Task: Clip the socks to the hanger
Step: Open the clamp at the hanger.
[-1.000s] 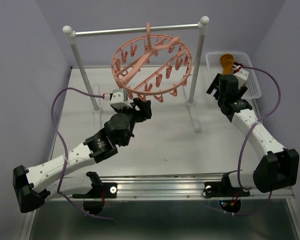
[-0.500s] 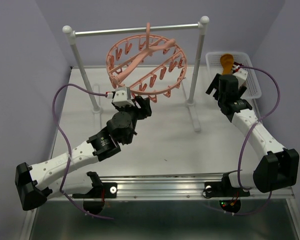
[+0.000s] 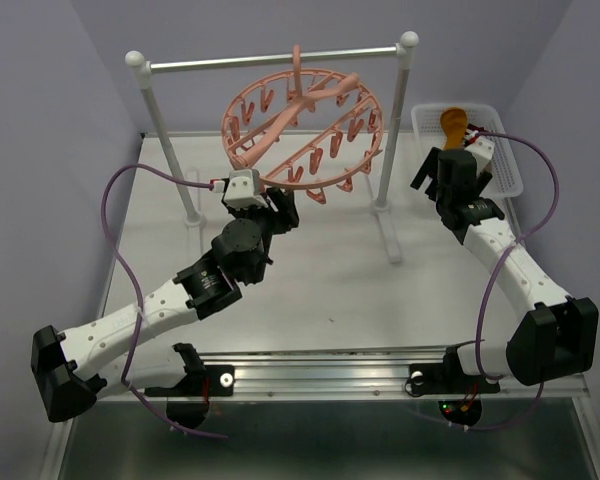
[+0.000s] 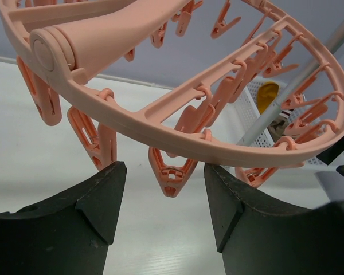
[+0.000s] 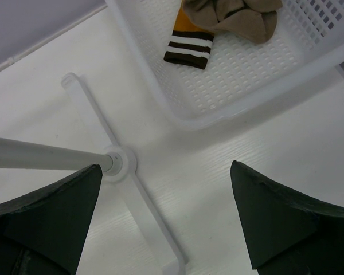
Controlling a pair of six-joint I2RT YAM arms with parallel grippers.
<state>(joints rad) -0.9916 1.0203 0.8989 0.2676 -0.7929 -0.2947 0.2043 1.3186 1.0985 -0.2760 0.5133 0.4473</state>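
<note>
Left claw (image 4: 163, 167), jaws parted and empty, sits just under the hanger (image 4: 160, 129), with one dangling clip (image 4: 171, 172) between its fingers. Right claw (image 5: 165, 167), likewise spread and empty, hovers above the tabletop (image 5: 34, 103) beside the white basket (image 5: 246, 97), where the socks (image 5: 232, 14) lie bunched. Step in hand: probably lining the left claw up on a hanger clip. Next, the left claw must close on that clip.

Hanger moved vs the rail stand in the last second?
Yes. The hanger swung left, away from the rail stand's right post, half a second ago. It has since swung back right, and its rim is close beside that post again.
</note>
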